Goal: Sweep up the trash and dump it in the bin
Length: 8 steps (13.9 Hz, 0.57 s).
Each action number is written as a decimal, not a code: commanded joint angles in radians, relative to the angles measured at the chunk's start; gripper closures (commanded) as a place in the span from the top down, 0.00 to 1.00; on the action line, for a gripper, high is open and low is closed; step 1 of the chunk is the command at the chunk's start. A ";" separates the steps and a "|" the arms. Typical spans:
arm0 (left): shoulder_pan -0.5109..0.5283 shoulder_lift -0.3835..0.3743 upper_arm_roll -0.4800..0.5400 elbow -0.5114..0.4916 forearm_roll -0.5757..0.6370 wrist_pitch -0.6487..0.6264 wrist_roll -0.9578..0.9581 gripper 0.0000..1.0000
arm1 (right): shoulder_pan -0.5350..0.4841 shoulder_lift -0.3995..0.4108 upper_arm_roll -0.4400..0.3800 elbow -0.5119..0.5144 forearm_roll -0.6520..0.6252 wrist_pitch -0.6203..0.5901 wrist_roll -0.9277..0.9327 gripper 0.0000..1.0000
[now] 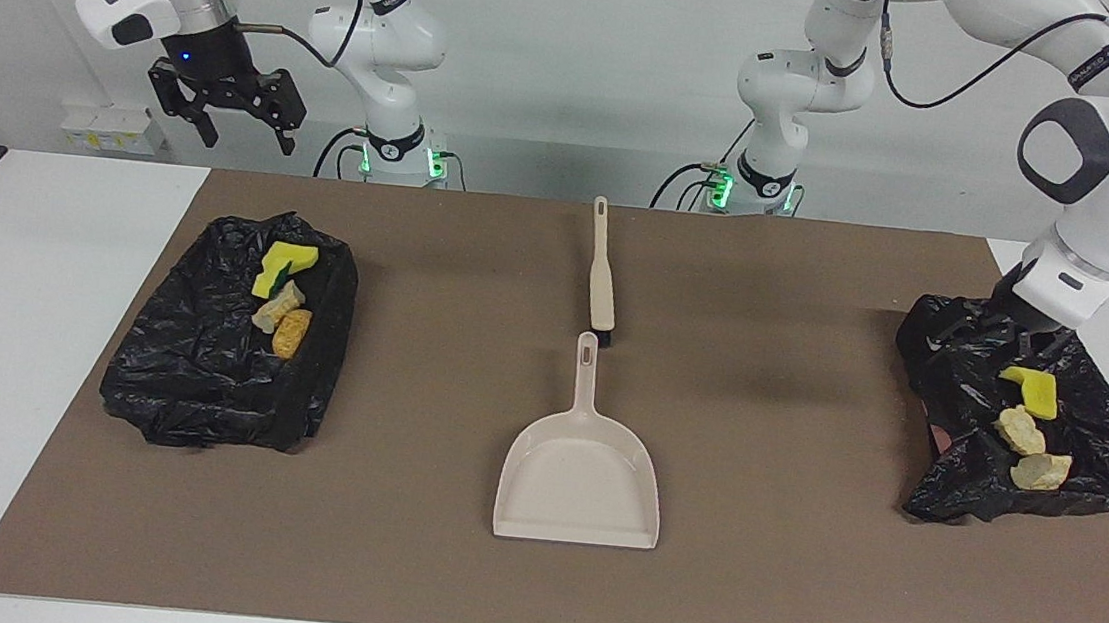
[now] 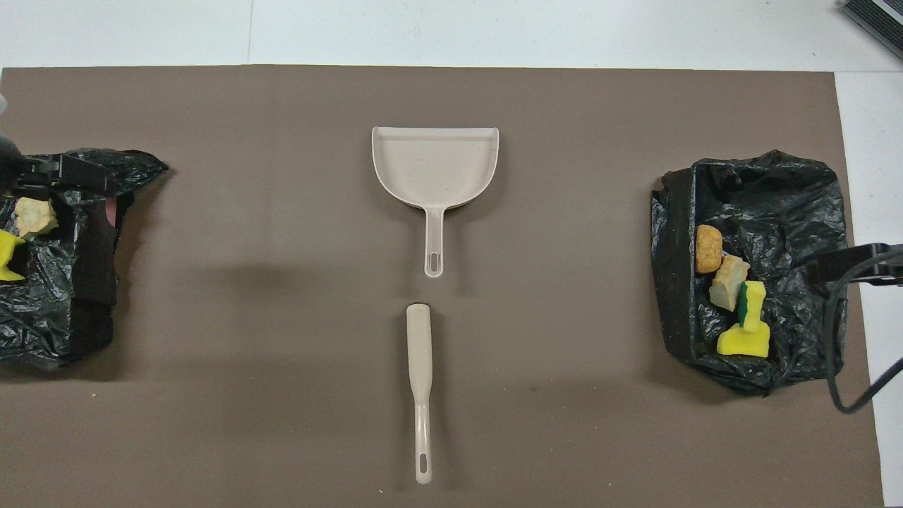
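The trash lies in two black-bagged bins. In the bin at the right arm's end are a yellow sponge chunk, a tan lump and an orange-brown lump. The bin at the left arm's end holds a yellow chunk and two tan lumps. My left gripper hangs open and empty over that bin. My right gripper waits open, high above the table's edge at its own end.
The beige dustpan lies mid-mat, handle toward the robots. The beige brush lies in line with it, nearer the robots. Both also show in the overhead view, dustpan and brush. A brown mat covers the table.
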 commanded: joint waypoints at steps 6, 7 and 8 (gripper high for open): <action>-0.039 -0.207 0.003 -0.068 0.067 -0.136 -0.003 1.00 | -0.002 -0.016 0.000 -0.018 0.002 0.005 0.007 1.00; -0.045 -0.236 0.002 -0.114 0.072 -0.115 0.015 1.00 | -0.002 -0.016 0.000 -0.018 0.002 0.005 0.007 1.00; -0.045 -0.254 0.002 -0.148 0.072 -0.102 0.014 1.00 | -0.002 -0.016 0.000 -0.018 0.002 0.005 0.007 1.00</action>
